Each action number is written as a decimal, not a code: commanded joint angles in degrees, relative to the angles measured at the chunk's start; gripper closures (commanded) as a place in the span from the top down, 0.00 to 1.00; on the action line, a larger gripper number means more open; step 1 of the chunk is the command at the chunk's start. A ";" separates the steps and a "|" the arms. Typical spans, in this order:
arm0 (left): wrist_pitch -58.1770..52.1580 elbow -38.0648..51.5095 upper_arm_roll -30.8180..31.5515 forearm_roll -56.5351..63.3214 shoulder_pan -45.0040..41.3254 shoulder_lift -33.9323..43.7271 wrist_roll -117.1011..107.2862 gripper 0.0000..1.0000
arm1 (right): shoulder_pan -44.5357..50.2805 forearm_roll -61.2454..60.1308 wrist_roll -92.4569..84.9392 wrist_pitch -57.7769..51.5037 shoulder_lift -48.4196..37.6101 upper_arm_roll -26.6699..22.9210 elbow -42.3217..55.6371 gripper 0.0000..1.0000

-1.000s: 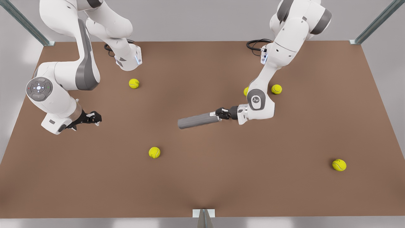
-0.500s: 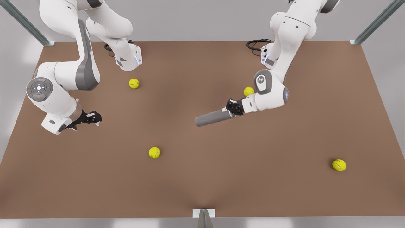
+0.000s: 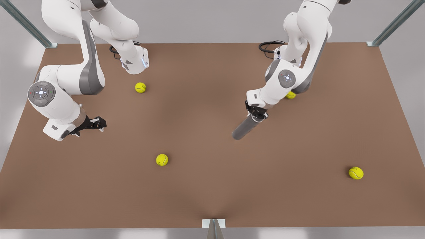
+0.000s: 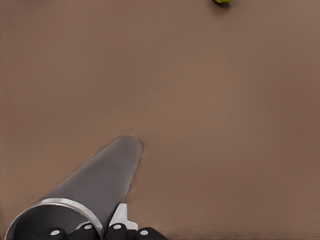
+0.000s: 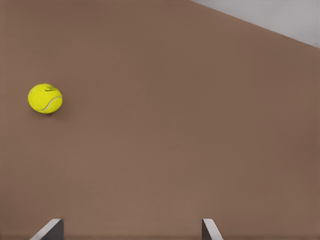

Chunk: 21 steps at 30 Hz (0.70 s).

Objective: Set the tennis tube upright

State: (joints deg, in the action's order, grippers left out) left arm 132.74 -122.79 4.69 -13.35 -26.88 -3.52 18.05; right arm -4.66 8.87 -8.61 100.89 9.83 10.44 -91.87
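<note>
Tube tilted in left gripper, five balls on table

Counts: one tennis tube (image 3: 244, 127), two grippers, five tennis balls, one brown table (image 3: 206, 186). Tube is a slim plain dark grey cylinder, hollow, with a silvery rim (image 4: 50, 207) at the end that is held. Inside of the tube reads dark in the left wrist view; contents cannot be told.

Left gripper (image 3: 257, 114) is on the arm at the front view's right, and its fingers are clamped on the rim end of the tube. Tube slants down from the gripper toward the table, closed end lowest and at or just above the surface; contact cannot be told. Not upright, not flat either. In the left wrist view the tube (image 4: 95, 185) runs away from the camera, with the left gripper (image 4: 97, 231) at the rim.

Right gripper (image 3: 96, 123) is on the arm at the front view's left, well apart from the tube, waiting low over the table. Its fingertips (image 5: 50, 229) stand spread apart with nothing between them.

Balls relative to the tube: two (image 3: 290, 95) just behind the left arm, one partly and one fully hidden; one (image 3: 140, 87) far toward the right arm's base; one (image 3: 162, 159) nearer the front edge, between tube and right gripper; one (image 3: 356, 173) well apart on the other side. Right wrist view shows one ball (image 5: 45, 98) on the bare table.
</note>
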 commanded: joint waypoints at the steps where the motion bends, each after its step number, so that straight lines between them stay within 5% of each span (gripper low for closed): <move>1: -1.52 0.01 0.06 7.19 -0.63 0.01 -20.51 0.23 | 0.00 0.00 -0.10 0.01 0.02 0.02 0.03 1.00; 5: -1.96 0.10 0.06 18.45 -0.89 -0.61 -22.36 0.23 | 0.00 0.00 -0.10 -0.08 0.02 0.02 0.03 1.00; 12: -2.14 0.10 0.05 20.65 -0.81 -1.93 -23.24 0.25 | 0.00 0.00 -0.18 0.01 0.46 0.02 0.12 1.00; 13: -2.05 0.10 0.06 20.65 -0.81 -2.37 -23.41 0.35 | -0.09 0.00 -0.27 -0.08 0.46 0.02 0.12 1.00; 15: -2.05 0.10 0.06 20.65 -0.81 -2.90 -23.41 1.00 | -0.09 0.00 -0.27 -0.16 0.37 0.02 0.12 1.00; 21: -4.69 0.10 0.06 20.65 -0.81 0.36 -23.50 1.00 | -0.09 0.00 -0.27 -0.08 0.55 0.02 0.12 1.00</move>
State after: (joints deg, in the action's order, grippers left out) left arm 129.71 -122.72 4.74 7.07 -27.60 -3.67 1.82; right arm -4.74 8.88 -8.75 100.81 10.40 10.44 -91.82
